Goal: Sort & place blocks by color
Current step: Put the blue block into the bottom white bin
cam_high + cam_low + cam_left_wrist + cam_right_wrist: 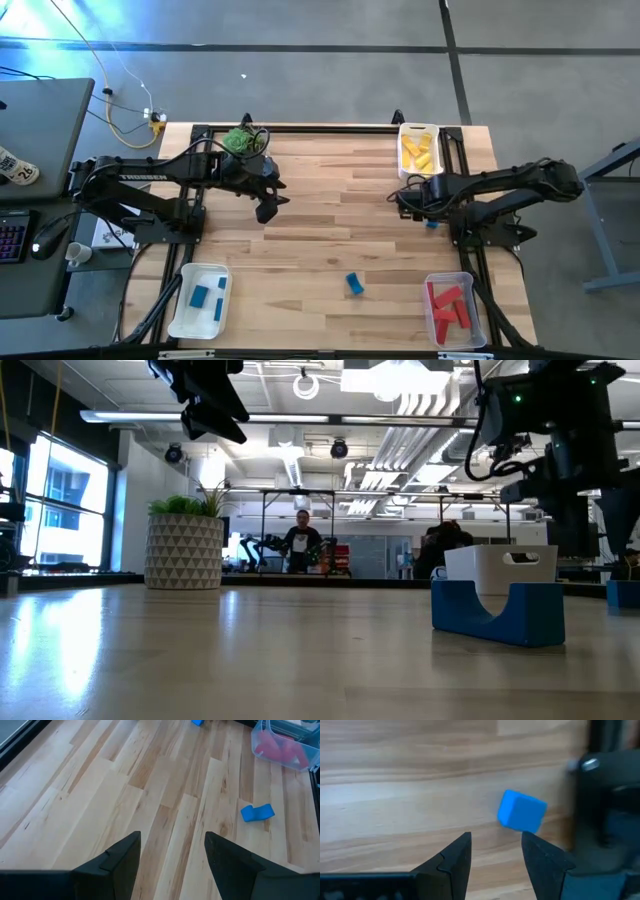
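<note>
A small blue block [521, 811] lies flat on the wooden table near its right edge [432, 222]. My right gripper [495, 841] hangs over the table beside it, pointing down and open, and the block lies just past its fingertips, not between them. A blue arch-shaped block [354, 284] lies upside down near the table's front middle [497, 612] [257, 813]. My left gripper [267, 211] hovers high over the table's left half, open and slanting down, with nothing between its fingers [172, 840].
A white tray [186, 318] at the near left holds blue blocks. A clear tray [478, 318] at the near right holds red blocks. A tray [404, 160] at the far right holds yellow blocks. A potted plant [243, 140] stands at the far edge. People show in the room beyond.
</note>
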